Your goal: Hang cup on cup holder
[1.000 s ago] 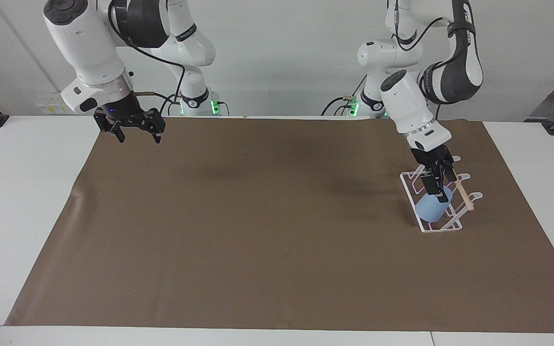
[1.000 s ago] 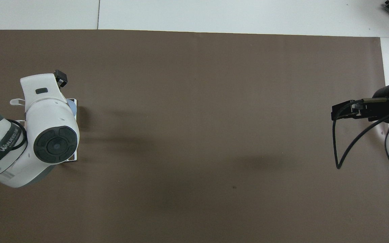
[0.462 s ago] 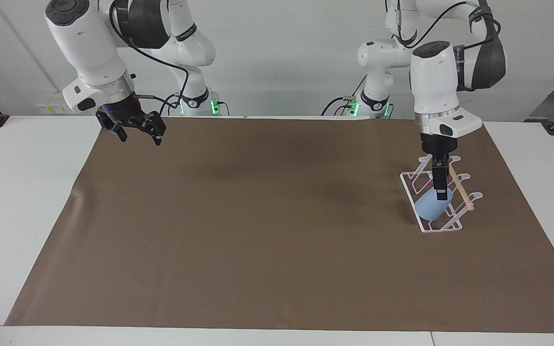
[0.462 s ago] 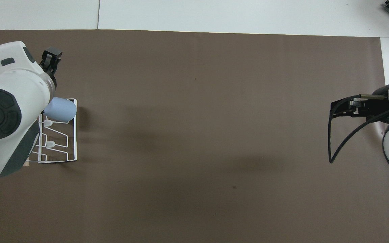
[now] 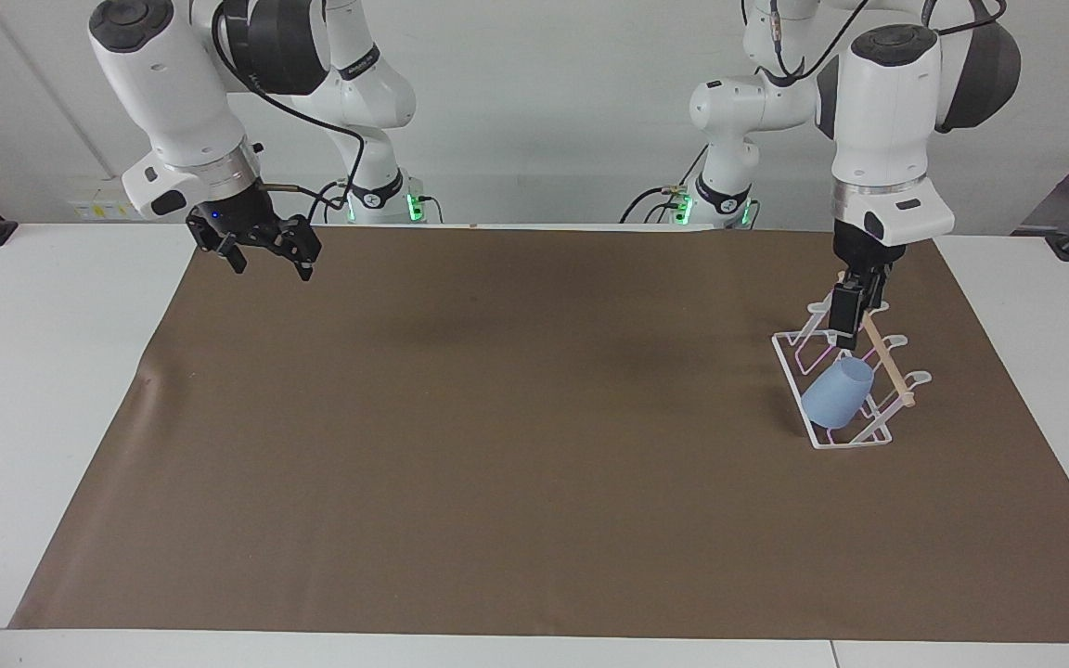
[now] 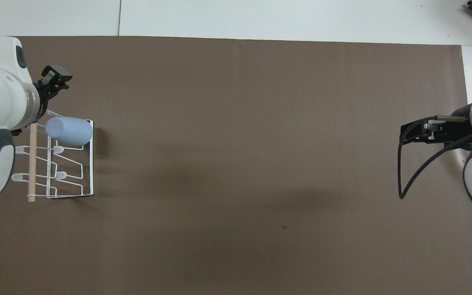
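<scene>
The light blue cup (image 5: 833, 397) sits tilted on a slanted prong of the white wire cup holder (image 5: 783, 351), at the holder's end farther from the robots. One end of the cup points up toward the wooden rod (image 5: 889, 368). My left gripper (image 5: 847, 320) is open and empty, raised over the holder just above the cup and clear of it. The overhead view shows the cup (image 6: 69, 130), the holder (image 6: 91, 164) and the left gripper (image 6: 53, 78). My right gripper (image 5: 263, 255) is open and empty; that arm waits above the mat's edge at its own end (image 6: 414, 133).
A brown mat (image 5: 497, 417) covers most of the white table (image 5: 33, 371). The cup holder stands on it toward the left arm's end. A cable (image 6: 404, 172) loops from the right wrist.
My left gripper let go of the cup and rose straight up from it, the arm swinging upright. The cup stays on the prong. The right gripper barely moved.
</scene>
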You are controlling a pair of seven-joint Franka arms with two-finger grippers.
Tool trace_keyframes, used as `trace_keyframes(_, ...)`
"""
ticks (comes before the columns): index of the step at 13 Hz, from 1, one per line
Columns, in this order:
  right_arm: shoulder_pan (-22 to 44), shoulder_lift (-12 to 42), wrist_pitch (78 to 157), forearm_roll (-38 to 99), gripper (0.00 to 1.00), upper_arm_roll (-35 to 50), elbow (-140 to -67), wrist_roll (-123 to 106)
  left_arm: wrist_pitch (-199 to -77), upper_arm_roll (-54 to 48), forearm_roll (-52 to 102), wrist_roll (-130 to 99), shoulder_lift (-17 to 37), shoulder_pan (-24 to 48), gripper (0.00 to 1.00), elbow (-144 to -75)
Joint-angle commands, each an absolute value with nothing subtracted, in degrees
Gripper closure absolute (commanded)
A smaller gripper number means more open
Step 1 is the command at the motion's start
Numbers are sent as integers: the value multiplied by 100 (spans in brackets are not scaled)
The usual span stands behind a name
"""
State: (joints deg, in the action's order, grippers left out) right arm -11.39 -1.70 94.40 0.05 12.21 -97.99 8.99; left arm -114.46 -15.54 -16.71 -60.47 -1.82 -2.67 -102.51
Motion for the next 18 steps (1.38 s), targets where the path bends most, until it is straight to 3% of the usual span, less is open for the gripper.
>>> trace_keyframes(1, -1151, -360, 9168, 132, 0, 1230, -9958, 967, -11101, -1521, -1293, -5292, -360, -281, 0, -10213)
trace_keyframes(11, -1213, -352, 9105, 123, 0, 1230, -9923, 976, -10038, -1380, -220, -2271, -431, -685, 0, -9976)
trace_keyframes(15, -1239, -352, 9167, 123, 0, 1230, -9923, 976, -9713, -267, -211, -742, -545, 191, 0, -10002)
trace_keyframes(18, -1230, -343, 9246, 123, 0, 1230, -9914, 976, -9424, -254, -211, -422, -405, 255, 0, -9591)
